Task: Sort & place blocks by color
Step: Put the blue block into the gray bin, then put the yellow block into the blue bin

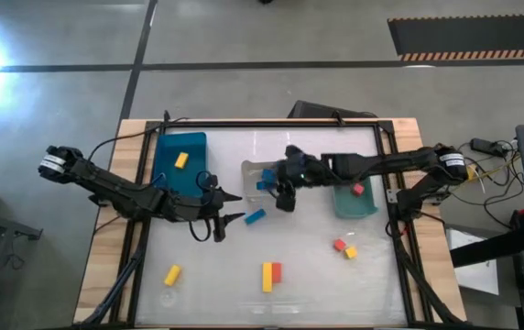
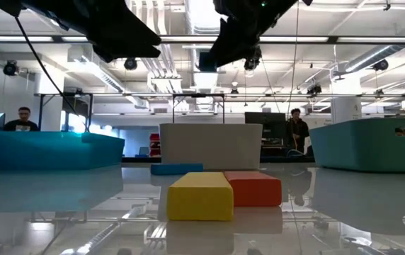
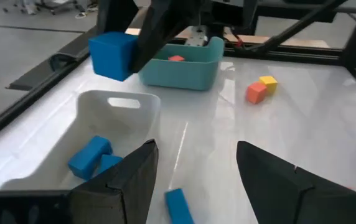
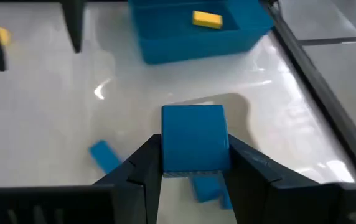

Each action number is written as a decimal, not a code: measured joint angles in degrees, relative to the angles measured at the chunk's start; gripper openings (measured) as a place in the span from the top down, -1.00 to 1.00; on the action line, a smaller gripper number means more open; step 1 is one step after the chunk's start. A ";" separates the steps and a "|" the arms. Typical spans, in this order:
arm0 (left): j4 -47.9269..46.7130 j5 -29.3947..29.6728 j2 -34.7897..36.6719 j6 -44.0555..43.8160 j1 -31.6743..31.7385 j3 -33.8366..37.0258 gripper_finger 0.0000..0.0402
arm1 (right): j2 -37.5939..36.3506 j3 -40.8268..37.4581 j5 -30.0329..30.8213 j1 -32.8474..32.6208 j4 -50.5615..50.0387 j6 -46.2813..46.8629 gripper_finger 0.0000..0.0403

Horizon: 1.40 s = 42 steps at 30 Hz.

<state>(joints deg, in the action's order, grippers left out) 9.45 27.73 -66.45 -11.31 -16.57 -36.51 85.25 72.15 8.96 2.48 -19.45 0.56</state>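
The right gripper [image 4: 193,163] is clenched on a blue cube [image 4: 193,137] and holds it in the air above the clear bin [image 3: 112,109] at the middle of the counter [image 1: 317,284], where two blue blocks [image 3: 89,155] already lie. To finish this step well, I would judge the cube should be brought squarely over the open middle of that bin and lowered close to the blocks inside before the fingers part, so it drops flat and does not bounce off the rim. The left gripper [image 3: 193,180] hangs released just left of the clear bin, above a loose blue bar [image 1: 255,217] on the counter; the two arms are near each other here, so the right arm has more room if it pulls away to the right. The blue bin [image 1: 166,151] with one yellow block [image 1: 180,160] stands to the far left, and the green bin [image 3: 184,71] with a red block [image 3: 176,58] stands just right of the clear one. The near half of the counter is roomy: a yellow block [image 1: 172,274] lies near left, a yellow and red pair [image 1: 271,275] near centre, and a small red and yellow pair [image 1: 344,247] farther right, all away from the black frame [image 1: 395,229] along the edges.
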 joint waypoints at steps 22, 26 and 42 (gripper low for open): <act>0.78 -5.22 2.86 13.44 23.67 0.00 -0.01 | 12.66 2.40 -18.63 14.74 3.95 -9.70 0.37; 0.83 -5.35 2.92 13.57 25.38 0.00 -0.01 | 18.01 3.36 -21.31 14.86 6.29 -10.20 0.37; 0.20 -6.57 2.92 9.72 26.19 0.24 -0.01 | 22.13 8.26 -20.91 14.93 4.31 -10.62 0.04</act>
<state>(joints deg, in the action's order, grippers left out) 9.65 21.16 -63.53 -1.58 9.63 -36.27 107.38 80.40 -11.94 17.41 -15.13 -10.06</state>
